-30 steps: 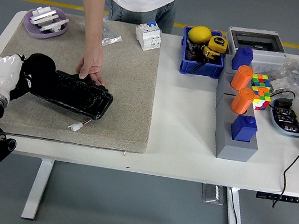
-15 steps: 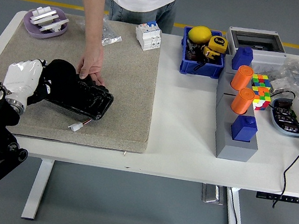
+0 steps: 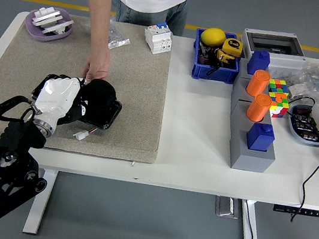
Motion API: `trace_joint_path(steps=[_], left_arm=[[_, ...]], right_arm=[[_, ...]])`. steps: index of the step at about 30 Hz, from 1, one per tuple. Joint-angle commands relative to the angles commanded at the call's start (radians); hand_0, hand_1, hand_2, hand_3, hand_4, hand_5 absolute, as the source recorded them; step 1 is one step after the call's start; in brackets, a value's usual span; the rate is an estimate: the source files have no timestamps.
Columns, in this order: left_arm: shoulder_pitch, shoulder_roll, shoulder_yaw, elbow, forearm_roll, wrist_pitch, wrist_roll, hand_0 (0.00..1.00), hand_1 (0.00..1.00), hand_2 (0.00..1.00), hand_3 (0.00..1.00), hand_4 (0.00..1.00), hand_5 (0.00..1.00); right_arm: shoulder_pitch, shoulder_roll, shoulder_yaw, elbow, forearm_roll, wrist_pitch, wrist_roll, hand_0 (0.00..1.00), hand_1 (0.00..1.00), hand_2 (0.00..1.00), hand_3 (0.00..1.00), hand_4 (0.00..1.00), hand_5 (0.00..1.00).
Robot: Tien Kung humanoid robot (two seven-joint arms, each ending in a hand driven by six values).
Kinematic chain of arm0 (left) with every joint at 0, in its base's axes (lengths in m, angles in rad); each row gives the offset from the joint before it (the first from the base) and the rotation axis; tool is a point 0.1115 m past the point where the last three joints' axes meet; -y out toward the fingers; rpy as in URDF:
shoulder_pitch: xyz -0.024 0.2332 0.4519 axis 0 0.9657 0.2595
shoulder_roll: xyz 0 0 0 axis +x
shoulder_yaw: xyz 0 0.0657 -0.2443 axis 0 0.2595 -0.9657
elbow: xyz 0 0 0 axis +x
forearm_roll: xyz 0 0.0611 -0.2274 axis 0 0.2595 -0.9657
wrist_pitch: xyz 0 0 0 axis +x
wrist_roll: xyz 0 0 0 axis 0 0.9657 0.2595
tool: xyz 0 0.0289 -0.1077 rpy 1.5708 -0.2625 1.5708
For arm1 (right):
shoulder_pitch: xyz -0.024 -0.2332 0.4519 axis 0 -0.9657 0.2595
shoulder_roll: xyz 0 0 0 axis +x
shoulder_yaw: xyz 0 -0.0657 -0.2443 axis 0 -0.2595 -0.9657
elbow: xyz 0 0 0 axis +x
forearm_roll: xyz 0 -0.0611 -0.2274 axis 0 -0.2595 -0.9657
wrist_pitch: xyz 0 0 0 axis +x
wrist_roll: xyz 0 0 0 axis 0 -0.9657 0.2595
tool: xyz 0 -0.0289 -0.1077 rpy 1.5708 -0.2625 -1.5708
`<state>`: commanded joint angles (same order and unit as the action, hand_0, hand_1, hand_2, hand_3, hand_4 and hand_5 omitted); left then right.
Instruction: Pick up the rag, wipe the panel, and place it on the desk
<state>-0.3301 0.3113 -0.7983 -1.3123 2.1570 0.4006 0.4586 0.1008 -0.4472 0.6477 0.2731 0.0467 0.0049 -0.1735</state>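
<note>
Pressing a black rag (image 3: 98, 95) down on the black panel (image 3: 91, 112), the robot's left hand (image 3: 58, 98) has its white fingers (image 3: 70, 88) curled, clamped on the rag. Panel sits on the beige mat (image 3: 133, 91) toward the worktop's (image 3: 190, 155) near-left corner. A person at the far edge has one hand (image 3: 96, 68) resting on the panel's far side, touching it just beside the rag. Little white connector (image 3: 80, 135) lies on the mat just in front of the panel.

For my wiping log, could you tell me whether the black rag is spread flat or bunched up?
Bunched up: the black rag forms a rounded wad on the black panel, gripped by the left hand.
</note>
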Motion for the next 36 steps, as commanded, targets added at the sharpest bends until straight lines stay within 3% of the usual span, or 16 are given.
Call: trace_joint_path(steps=[16, 28, 36], left_arm=[[-0.003, -0.002, 0.041, -0.048, -0.001, -0.013, 0.019, 0.315, 0.439, 0.567, 0.440, 0.002, 0.002], [-0.001, 0.006, 0.020, -0.014, 0.000, -0.020, 0.026, 0.321, 0.440, 0.568, 0.442, 0.002, 0.002], [-0.006, 0.010, -0.030, 0.032, 0.007, -0.019, 0.023, 0.322, 0.442, 0.569, 0.445, 0.002, 0.002]], right_arm=[[0.002, 0.000, -0.002, 0.000, 0.002, 0.001, 0.000, 0.748, 0.645, 0.667, 0.567, 0.927, 0.430], [0.003, 0.001, -0.006, 0.000, 0.003, 0.001, 0.000, 0.749, 0.645, 0.667, 0.568, 0.926, 0.430], [0.005, 0.002, -0.005, 0.001, 0.003, 0.001, 0.000, 0.748, 0.643, 0.667, 0.568, 0.927, 0.430]])
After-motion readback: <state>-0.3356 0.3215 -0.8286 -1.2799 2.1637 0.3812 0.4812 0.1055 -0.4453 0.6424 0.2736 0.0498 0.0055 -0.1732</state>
